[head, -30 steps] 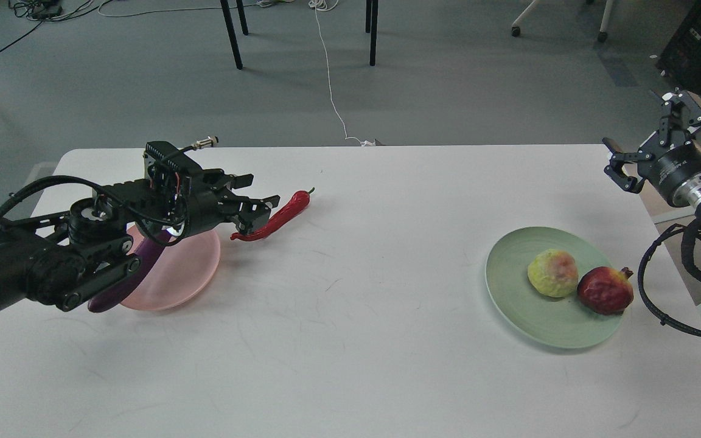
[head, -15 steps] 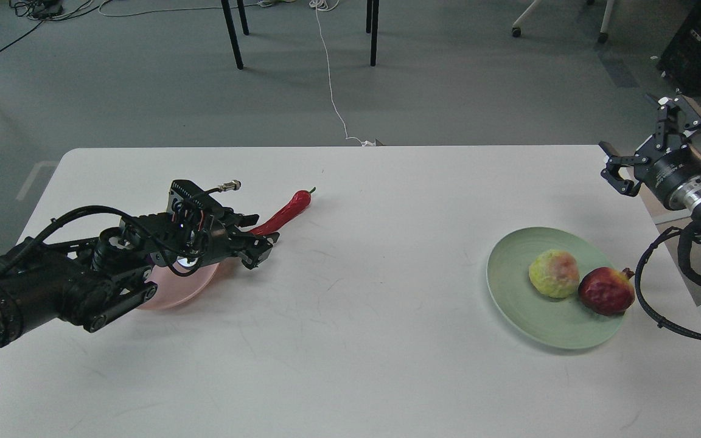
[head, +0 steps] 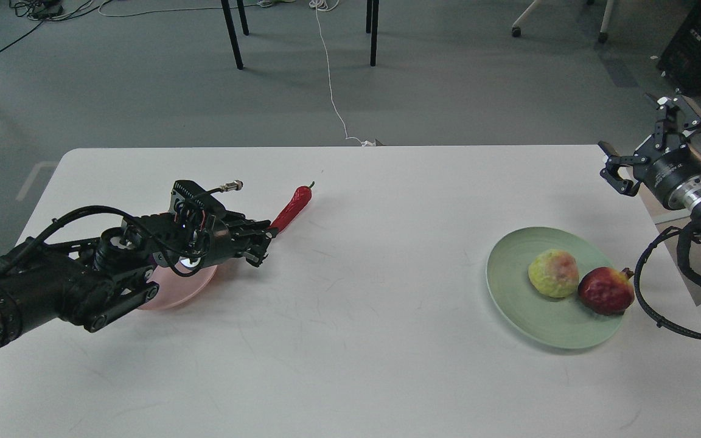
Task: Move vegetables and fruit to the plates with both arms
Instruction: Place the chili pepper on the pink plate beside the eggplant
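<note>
Grey floor with cables and black chair legs (head: 232, 33) fills the far part of the view, and nearer to me stands the white table (head: 350, 316). On its right side lies the pale green plate (head: 521, 304), which carries the bumpy yellow-green fruit (head: 553, 273) and, touching it, the dark red fruit (head: 606, 291) near the rim. The pink plate (head: 183, 291) on the left is mostly hidden under my left arm (head: 52, 292), so only its near edge shows. I cannot see the eggplant; whether it lies on that plate is not visible. My left arm comes in low from the left edge and stretches almost flat over the pink plate. My left gripper (head: 260, 240) has its fingers closed around the lower end of the red chili pepper (head: 292, 207); the lower end itself is covered by the fingers, and the rest of the pepper points up and away with its green stem at the far end. My right arm (head: 700, 207) is partly cut off at the right edge. My right gripper (head: 645, 137) hangs above the table's right corner, its fingers spread wide apart and holding nothing.
</note>
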You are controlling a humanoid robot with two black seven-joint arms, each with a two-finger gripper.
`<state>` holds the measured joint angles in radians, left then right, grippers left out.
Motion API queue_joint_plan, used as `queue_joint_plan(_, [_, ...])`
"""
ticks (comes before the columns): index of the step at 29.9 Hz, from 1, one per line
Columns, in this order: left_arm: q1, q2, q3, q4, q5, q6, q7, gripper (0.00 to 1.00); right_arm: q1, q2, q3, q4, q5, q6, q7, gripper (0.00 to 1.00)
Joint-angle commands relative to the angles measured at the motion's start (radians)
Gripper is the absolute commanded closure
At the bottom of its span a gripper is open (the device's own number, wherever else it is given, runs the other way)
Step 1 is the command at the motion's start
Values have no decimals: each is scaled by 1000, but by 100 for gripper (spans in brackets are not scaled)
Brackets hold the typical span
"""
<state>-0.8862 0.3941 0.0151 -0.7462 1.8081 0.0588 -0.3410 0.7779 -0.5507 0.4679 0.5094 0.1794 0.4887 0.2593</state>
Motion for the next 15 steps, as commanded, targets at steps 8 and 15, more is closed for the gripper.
queue_joint_plan(8, [-16, 527, -24, -485, -1, 18, -3, 91, 1, -9, 1, -12, 0, 0, 0, 1])
queue_joint_plan(15, [154, 634, -21, -512, 7, 95, 3, 90, -2, 0, 1, -15, 0, 0, 1, 1])
